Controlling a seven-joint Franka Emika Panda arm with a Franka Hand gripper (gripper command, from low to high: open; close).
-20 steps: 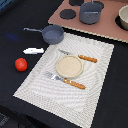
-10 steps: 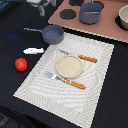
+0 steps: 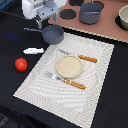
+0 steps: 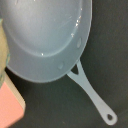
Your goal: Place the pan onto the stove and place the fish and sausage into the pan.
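Pincer (image 3: 44, 21), grip unclear, hovers above pan (image 3: 53, 34) on black table (image 3: 15, 30).

Pan (image 3: 52, 34) beside stove (image 3: 95, 27) (fish (image 3: 33, 50) before it).

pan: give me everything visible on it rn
The pan is small, round and dark grey, metal by the look of it, with a thin straight handle ending in a hanging hole. It sits upright and empty on the black table, at a corner of the striped placemat, just short of the stove, handle pointing to the exterior view's left. The hand hangs above it; its fingers cannot be made out, and no contact shows.
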